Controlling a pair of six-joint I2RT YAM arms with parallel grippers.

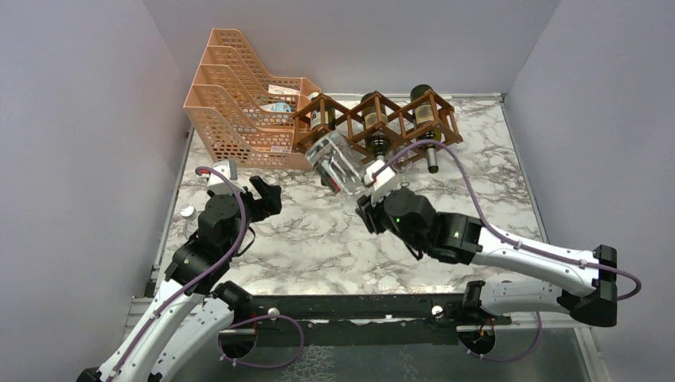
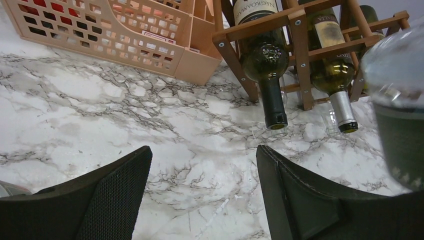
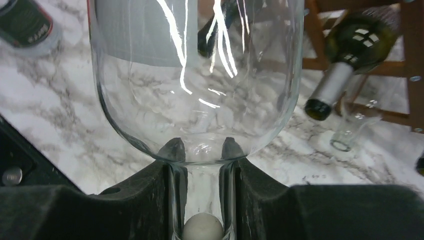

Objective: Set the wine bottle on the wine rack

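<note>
My right gripper (image 1: 372, 185) is shut on the neck of a clear glass wine bottle (image 1: 337, 161) and holds it above the table, base toward the reddish-brown wooden wine rack (image 1: 374, 121). In the right wrist view the clear bottle (image 3: 195, 75) fills the frame and my fingers (image 3: 150, 195) clamp its neck. The rack holds three dark bottles, necks pointing down toward me. The rack also shows in the left wrist view (image 2: 295, 30). My left gripper (image 1: 269, 195) is open and empty over the marble table, left of the bottle.
A peach-orange perforated tiered tray (image 1: 239, 103) stands at the back left, touching the rack's left end. A small clear jar with a round cap (image 1: 187, 211) stands at the table's left edge. An empty clear bottle neck (image 3: 350, 130) lies under the rack. Grey walls enclose the table.
</note>
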